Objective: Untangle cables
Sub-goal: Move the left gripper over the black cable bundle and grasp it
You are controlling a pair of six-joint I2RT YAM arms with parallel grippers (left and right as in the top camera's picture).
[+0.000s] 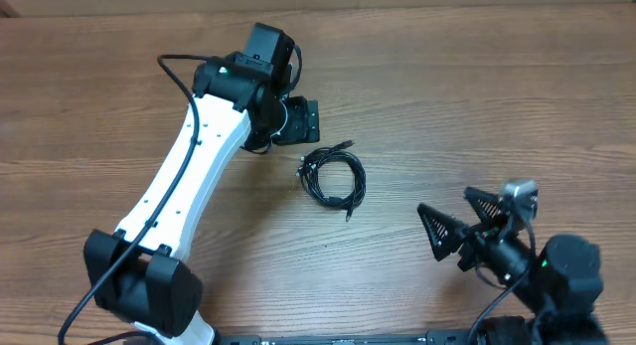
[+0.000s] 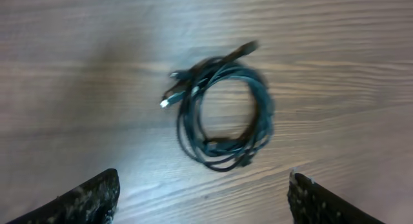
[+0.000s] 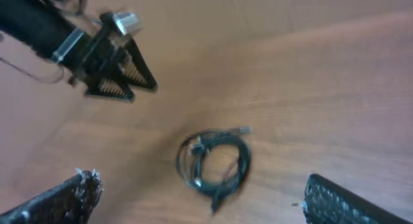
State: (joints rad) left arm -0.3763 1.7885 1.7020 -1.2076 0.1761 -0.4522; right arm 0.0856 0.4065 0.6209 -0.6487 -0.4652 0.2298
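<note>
Right gripper (image 1: 443,200) sits nearer than the cables (image 1: 333,176) and to their right, jaws wide apart. The cables, one black coil with plugs at its upper left, lie on the table (image 1: 517,86). Left gripper (image 1: 310,122) hovers just beyond them, jaws apart.

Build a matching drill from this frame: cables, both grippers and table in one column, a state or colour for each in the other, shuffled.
Things:
1. cables
2. left gripper
3. right gripper
4. table

States:
A. brown wood grain
B. open, holding nothing, farther from the coil
C. black, lying in one coil
D. open, holding nothing, close beside the coil

Pairs: 1-C; 2-D; 3-B; 4-A
</note>
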